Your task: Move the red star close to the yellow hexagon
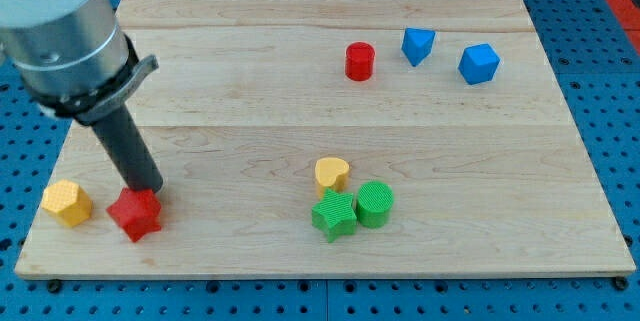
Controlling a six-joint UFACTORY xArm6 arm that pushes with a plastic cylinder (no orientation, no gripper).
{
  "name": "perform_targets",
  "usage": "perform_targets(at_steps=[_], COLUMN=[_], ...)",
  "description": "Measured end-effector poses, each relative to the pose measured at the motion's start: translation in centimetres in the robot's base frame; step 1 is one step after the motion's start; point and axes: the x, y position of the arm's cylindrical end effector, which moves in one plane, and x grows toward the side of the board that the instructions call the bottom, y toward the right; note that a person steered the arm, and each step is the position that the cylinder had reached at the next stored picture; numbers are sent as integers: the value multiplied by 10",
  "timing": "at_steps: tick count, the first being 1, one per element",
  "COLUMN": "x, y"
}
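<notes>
My tip (147, 190) is down at the table, just behind the red star (135, 214); a bare rod, it grips nothing. The star sits near the wooden board's (250, 151) lower-left corner, just right of the yellow hexagon (66, 203), not touching it.

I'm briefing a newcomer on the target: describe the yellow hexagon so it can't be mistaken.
Start at the wooden board and go to its corner at the view's bottom left. The yellow hexagon sits there, left of the red star just in front of my tip. The other yellow block, mid-board, is rounded, not six-sided.
</notes>
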Motion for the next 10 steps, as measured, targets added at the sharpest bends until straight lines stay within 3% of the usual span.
perform_targets(at_steps=[2,3,4,5,8,10], x=[-12,-17,14,70,64,28], y=[-28,23,86,106,-21,-20])
